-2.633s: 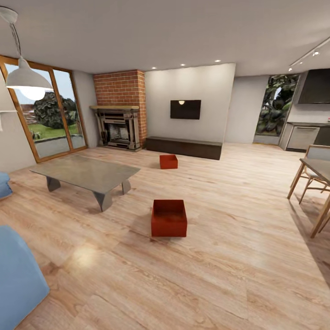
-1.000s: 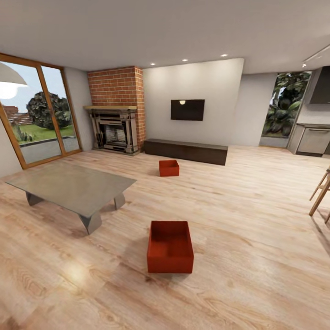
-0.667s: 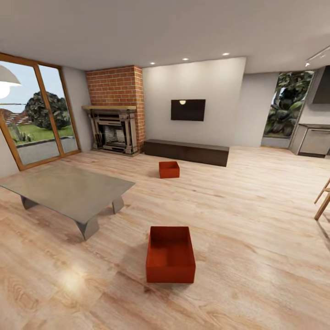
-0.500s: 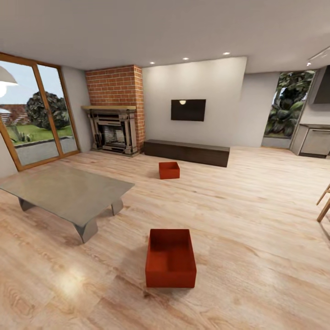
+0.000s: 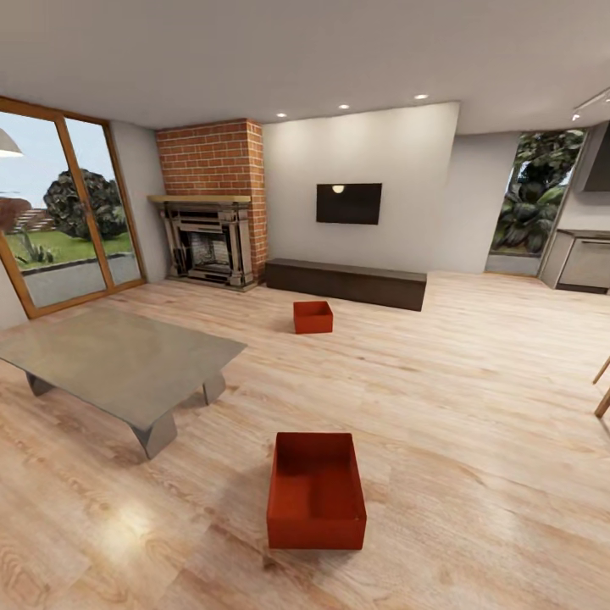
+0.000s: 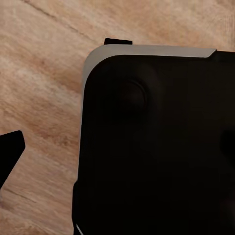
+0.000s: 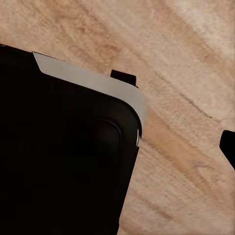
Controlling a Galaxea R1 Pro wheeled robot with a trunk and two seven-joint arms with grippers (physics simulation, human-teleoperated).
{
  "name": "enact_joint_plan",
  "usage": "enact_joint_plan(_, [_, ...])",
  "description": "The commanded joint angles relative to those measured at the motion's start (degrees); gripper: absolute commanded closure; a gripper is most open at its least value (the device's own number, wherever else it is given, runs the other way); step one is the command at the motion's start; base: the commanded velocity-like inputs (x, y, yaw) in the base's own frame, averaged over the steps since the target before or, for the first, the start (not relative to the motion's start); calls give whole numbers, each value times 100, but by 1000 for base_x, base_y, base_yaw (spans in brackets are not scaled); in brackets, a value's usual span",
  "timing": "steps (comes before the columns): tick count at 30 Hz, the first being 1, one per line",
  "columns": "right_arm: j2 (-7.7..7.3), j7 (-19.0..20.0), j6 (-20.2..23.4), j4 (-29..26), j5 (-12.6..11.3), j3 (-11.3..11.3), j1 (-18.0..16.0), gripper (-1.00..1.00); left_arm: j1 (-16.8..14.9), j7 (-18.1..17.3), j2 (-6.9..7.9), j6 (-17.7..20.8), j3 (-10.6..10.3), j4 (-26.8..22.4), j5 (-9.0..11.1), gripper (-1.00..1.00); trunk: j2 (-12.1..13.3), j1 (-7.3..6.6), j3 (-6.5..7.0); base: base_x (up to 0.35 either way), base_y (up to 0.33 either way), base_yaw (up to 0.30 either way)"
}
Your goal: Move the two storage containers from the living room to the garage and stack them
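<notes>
Two storage containers sit on the living room's wood floor ahead of us: the near container (image 5: 316,490) beside the grey table (image 5: 119,360), the far container (image 5: 313,316) before the TV bench (image 5: 346,283), both unlifted. Each wrist view shows planks past a dark housing (image 6: 156,142); whether our jaws are released or clenched, we cannot tell.

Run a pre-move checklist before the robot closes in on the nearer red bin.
1. Near storage container upright, open top up, on the wood floor: ok.
2. Floor between robot and that bin free of obstacles: ok.
3. Grey table stands apart from the bin: ok.
4. Far storage container apart from the TV bench: ok.
5. Gripper states: cannot tell; the wrist views show dark robot body over floor.
</notes>
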Motion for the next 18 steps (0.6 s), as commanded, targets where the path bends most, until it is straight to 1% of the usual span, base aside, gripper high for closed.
enact_joint_plan(1, [1,18,-25,9,-60,43,-4,-100,-1,-2,1,-12,-2,-1,57,-100,-3,0,-5,32,0,0])
enact_joint_plan(3, [4,18,-24,9,-61,40,-4,-100,-1,-4,3,-12,-11,-1,55,-100,-3,0,-5,86,0,0])
enact_joint_plan(6, [7,18,-24,9,-61,39,-4,-100,-1,-8,6,-10,-28,-1,48,-100,-3,0,-5,204,0,0])
enact_joint_plan(18, [8,-8,-24,9,-61,41,-4,-100,-1,-10,0,-9,-24,-1,52,-100,-3,0,-5,302,0,0])
